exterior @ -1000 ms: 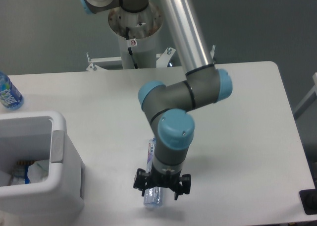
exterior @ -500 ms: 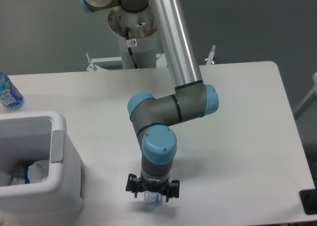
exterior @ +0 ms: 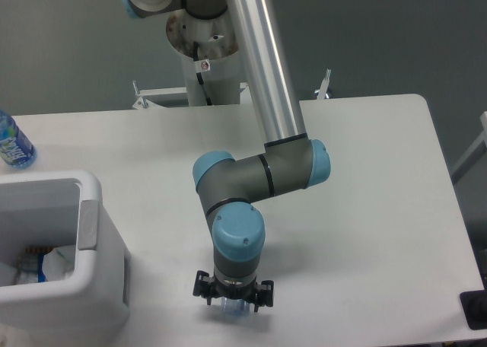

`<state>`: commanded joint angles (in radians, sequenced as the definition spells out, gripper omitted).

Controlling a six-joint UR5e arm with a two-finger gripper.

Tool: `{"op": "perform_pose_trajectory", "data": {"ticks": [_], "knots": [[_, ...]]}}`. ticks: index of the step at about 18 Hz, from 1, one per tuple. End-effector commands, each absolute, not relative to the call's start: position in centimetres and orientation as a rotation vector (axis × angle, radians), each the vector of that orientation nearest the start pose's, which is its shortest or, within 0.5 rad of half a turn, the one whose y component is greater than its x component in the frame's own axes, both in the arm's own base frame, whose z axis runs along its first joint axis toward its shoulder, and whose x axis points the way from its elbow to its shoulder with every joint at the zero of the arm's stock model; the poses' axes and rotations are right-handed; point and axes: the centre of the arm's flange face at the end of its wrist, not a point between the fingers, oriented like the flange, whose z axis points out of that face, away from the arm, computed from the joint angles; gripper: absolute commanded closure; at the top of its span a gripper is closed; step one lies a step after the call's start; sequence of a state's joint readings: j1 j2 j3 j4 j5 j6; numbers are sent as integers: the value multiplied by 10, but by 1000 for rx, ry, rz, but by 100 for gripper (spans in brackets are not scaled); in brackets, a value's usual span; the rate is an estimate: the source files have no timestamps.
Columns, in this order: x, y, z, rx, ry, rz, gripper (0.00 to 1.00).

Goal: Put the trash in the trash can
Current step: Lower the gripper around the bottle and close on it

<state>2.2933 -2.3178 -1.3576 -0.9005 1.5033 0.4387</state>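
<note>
White table [exterior: 380, 210] bearing the arm [exterior: 259, 172], whose wrist points straight down near the front edge. At the left front stands the white trash can [exterior: 99, 286] with a grey tab, crumpled wrapper [exterior: 57, 263] visible inside. The gripper [exterior: 233, 301] sits over the clear bottle [exterior: 234, 307], only whose end shows beneath it; the fingers are open and do not pinch it. A blue-labelled bottle [exterior: 11, 141] stands at the far left edge.
</note>
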Motion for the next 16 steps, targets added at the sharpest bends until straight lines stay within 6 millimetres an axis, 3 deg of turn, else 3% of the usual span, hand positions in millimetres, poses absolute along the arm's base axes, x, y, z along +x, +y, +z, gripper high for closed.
{"op": "perform_pose_trajectory", "data": {"ticks": [9, 16], "knots": [[-382, 649, 175, -3002, -414, 86, 2], [-380, 649, 175, -3005, -412, 86, 23]]}}
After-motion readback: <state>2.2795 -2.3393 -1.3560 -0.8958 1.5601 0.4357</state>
